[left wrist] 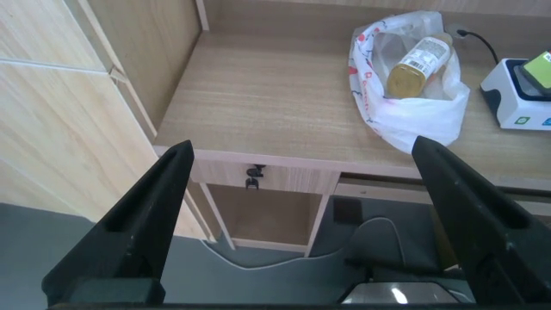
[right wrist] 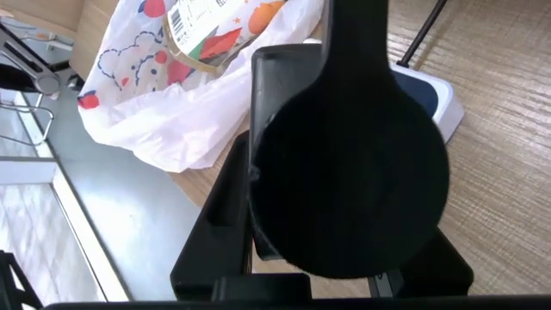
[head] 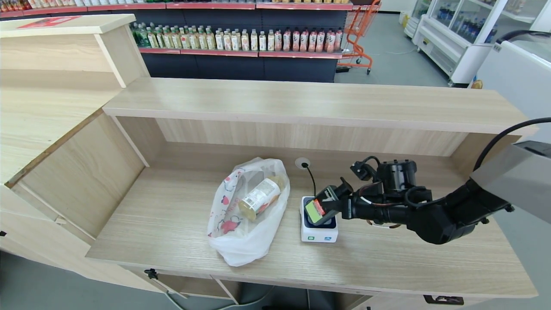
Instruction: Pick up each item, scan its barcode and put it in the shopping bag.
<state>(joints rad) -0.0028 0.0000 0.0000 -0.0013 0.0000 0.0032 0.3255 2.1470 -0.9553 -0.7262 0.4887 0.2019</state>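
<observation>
Over the white scanner (head: 319, 234), your right gripper (head: 320, 209) pinches a small green-and-red packet (head: 314, 212), so you seem to be at the scan step; next, carry it toward nine o'clock into the shopping bag (head: 241, 241), while your left gripper (left wrist: 301, 172) hangs with fingers wide.

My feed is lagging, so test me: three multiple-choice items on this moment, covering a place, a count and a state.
1. Where is the small item that the right gripper holds?
A. Above the scanner
B. On the floor
C. On the upper ledge
2. How many things lie in the shopping bag?
A. None
B. One
C. Three
3. The left gripper is:
A. shut on a can
B. open and empty
C. shut on a cable
Answers: 1 A, the head view shows it over the scanner's top; 2 B, a single bottle shows through the plastic; 3 B, its jaws stand apart with nothing between.
</observation>
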